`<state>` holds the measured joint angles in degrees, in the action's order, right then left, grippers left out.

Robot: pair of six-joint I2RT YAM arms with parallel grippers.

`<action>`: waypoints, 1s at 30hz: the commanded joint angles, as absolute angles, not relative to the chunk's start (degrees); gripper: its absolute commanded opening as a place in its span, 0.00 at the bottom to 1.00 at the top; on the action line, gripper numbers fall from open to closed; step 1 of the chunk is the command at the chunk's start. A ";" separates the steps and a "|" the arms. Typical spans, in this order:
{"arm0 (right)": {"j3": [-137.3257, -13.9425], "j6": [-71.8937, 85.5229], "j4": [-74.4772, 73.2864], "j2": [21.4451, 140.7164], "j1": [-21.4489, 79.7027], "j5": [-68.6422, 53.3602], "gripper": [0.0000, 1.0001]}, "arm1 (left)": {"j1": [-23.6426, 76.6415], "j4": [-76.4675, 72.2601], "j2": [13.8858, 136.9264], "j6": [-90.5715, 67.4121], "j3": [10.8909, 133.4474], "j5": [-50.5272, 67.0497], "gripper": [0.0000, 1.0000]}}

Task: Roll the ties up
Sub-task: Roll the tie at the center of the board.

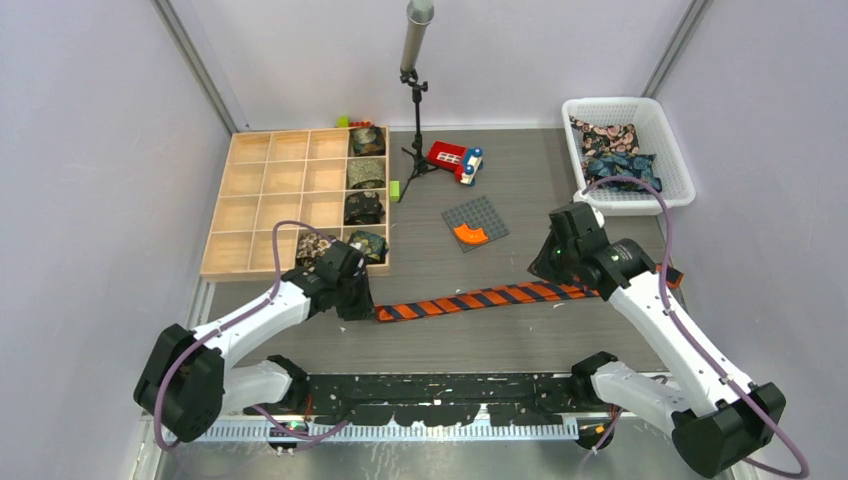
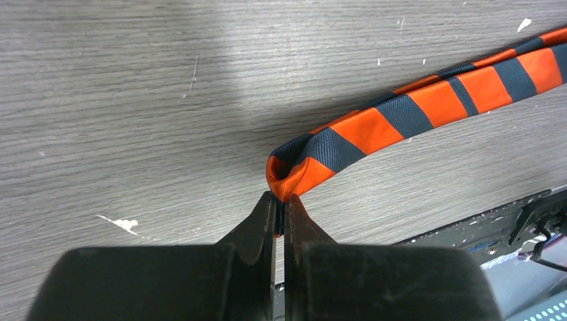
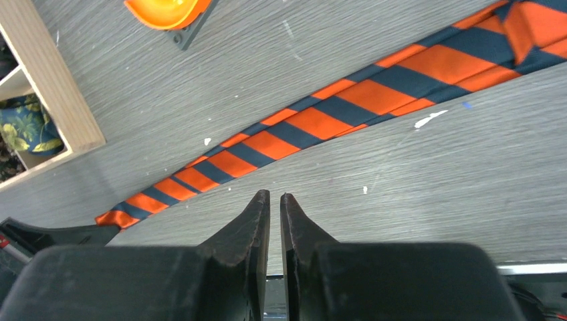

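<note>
The orange-and-black striped tie (image 1: 480,298) lies stretched out left to right on the table. My left gripper (image 1: 360,310) is shut on its narrow left end, which curls up at the fingertips in the left wrist view (image 2: 281,200); the tie (image 2: 374,124) runs off to the upper right. My right gripper (image 1: 548,268) is over the tie's right part, shut and empty (image 3: 275,195), with the tie (image 3: 334,117) just beyond its tips. Several rolled dark ties (image 1: 366,173) sit in the wooden box's right column. Unrolled dark floral ties (image 1: 610,150) lie in the white basket.
A wooden compartment box (image 1: 270,200) stands at the back left, and its corner shows in the right wrist view (image 3: 60,100). A white basket (image 1: 628,103) is at the back right. A red toy car (image 1: 455,160), a grey studded plate (image 1: 475,222) and a black stand (image 1: 415,100) occupy the back middle.
</note>
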<state>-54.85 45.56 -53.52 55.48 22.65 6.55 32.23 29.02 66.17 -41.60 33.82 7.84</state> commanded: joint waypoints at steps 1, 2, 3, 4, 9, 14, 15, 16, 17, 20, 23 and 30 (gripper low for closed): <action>-55.69 50.85 -47.53 57.27 28.86 7.80 0.16 | 31.99 32.40 67.18 -40.84 35.98 9.40 0.00; -55.60 51.84 -46.16 57.88 30.57 7.78 0.15 | 31.99 32.46 67.23 -40.93 36.01 9.42 0.00; -55.58 52.83 -44.80 58.62 32.59 7.85 0.15 | 31.99 32.85 67.31 -41.14 36.15 9.15 0.00; -55.75 53.83 -43.61 59.80 34.70 8.05 0.14 | 31.99 33.64 67.51 -41.41 36.35 8.56 0.00; -56.35 57.49 -36.64 66.86 45.01 9.91 0.12 | 31.90 36.84 69.43 -41.74 38.06 7.14 0.00; -60.05 59.25 -31.33 76.84 53.57 11.87 0.09 | 31.86 35.43 68.06 -42.90 37.26 8.21 0.00; -60.72 59.33 -29.94 78.60 54.74 11.61 0.09 | 31.83 35.50 67.15 -43.08 37.02 7.80 0.00; -61.48 59.39 -28.67 80.59 55.69 11.34 0.07 | 31.79 35.74 66.25 -43.22 36.87 7.09 0.00; -62.36 59.47 -27.75 82.37 56.84 11.12 0.07 | 31.79 36.16 64.94 -43.24 36.73 6.26 0.00; -67.21 58.79 -26.82 89.25 59.19 10.44 0.04 | 31.75 38.18 62.66 -43.01 37.02 3.75 0.00; -72.05 58.46 -26.67 94.82 61.19 10.01 0.02 | 31.72 39.23 61.44 -42.64 37.00 3.14 0.00; -82.32 58.10 -27.34 105.60 64.16 8.28 0.00 | 31.64 40.25 60.40 -42.37 37.08 3.30 0.00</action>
<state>-76.20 57.82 -28.53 102.28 62.98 8.49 32.10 38.68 61.95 -42.87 36.21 4.32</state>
